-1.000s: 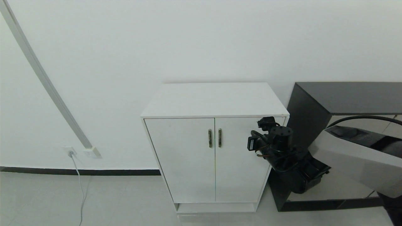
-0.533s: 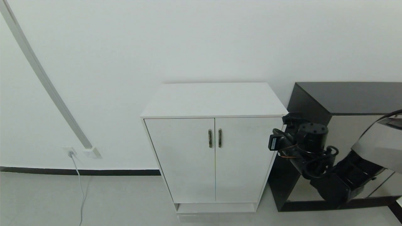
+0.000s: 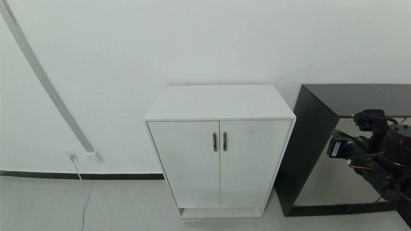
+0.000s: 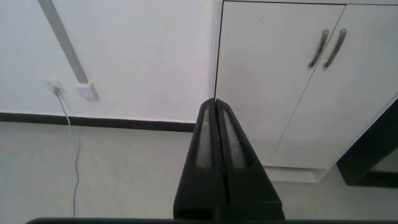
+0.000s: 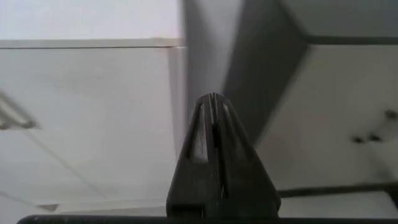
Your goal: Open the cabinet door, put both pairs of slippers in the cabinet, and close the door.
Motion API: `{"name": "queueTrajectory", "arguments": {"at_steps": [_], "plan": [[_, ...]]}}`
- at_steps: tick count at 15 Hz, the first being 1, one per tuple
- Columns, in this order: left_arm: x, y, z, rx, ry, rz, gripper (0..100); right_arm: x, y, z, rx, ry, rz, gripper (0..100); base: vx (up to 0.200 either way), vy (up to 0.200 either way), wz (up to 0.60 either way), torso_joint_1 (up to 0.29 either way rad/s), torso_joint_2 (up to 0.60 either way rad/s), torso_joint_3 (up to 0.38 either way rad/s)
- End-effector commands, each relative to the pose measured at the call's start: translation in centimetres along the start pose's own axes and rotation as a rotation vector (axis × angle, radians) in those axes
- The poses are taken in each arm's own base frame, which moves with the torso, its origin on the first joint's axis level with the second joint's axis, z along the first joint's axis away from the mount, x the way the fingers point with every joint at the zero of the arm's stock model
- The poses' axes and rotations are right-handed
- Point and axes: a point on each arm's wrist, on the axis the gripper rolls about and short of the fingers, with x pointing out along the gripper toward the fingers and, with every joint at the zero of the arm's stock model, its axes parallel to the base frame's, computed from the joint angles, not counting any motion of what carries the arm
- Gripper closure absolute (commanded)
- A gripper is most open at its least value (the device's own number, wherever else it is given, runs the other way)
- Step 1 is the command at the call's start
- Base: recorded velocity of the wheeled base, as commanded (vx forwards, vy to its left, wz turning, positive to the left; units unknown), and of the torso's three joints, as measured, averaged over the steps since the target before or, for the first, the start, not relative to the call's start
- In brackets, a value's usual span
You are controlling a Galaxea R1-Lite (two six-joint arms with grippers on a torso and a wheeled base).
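The white cabinet (image 3: 220, 106) stands against the wall with both doors closed; its two dark handles (image 3: 214, 141) (image 3: 224, 141) meet at the centre seam. My right arm (image 3: 375, 150) hangs at the far right, in front of the black unit and well clear of the white doors. My right gripper (image 5: 213, 102) is shut with nothing in it, facing the white cabinet's right edge (image 5: 93, 112). My left gripper (image 4: 216, 106) is also shut and empty, low down, left of the cabinet door (image 4: 273, 81) and its handles (image 4: 318, 48).
A black unit with a plain grey front (image 3: 321, 128) stands right beside the cabinet. On the left wall are a socket with a hanging cable (image 3: 71, 155) and a slanting duct (image 3: 41, 77). Pale tiled floor (image 3: 128, 205) stretches in front.
My right arm has swung to the right, from the front of the cabinet's right door over to the black unit. The cabinet doors stayed closed.
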Motion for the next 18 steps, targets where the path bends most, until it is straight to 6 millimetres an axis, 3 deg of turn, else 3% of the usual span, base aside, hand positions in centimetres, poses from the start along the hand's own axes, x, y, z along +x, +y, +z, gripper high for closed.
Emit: {"name": "queueTrajectory", "arguments": {"at_steps": [1, 6, 10, 15, 18], "plan": [[0.0, 0.0, 0.0, 0.000, 0.002, 0.001, 100, -4.6, -3.7, 1.6, -0.012, -0.058, -0.084, 100, 0.000, 0.000, 0.00, 0.000, 0.00, 0.000], [0.0, 0.0, 0.0, 0.000, 0.002, 0.001, 100, -12.1, -6.5, 3.2, -0.030, -0.029, -0.085, 100, 0.000, 0.000, 0.00, 0.000, 0.00, 0.000], [0.0, 0.0, 0.0, -0.002, 0.002, 0.001, 100, -17.1, -7.7, 2.3, -0.047, 0.040, -0.043, 100, 0.000, 0.000, 0.00, 0.000, 0.00, 0.000], [0.0, 0.0, 0.0, -0.002, 0.002, 0.001, 100, -20.8, -8.4, -0.9, -0.054, 0.164, 0.070, 100, 0.000, 0.000, 0.00, 0.000, 0.00, 0.000], [0.0, 0.0, 0.0, -0.002, 0.002, 0.001, 100, -21.6, -8.5, -2.8, -0.057, 0.186, 0.131, 100, 0.000, 0.000, 0.00, 0.000, 0.00, 0.000]]}}
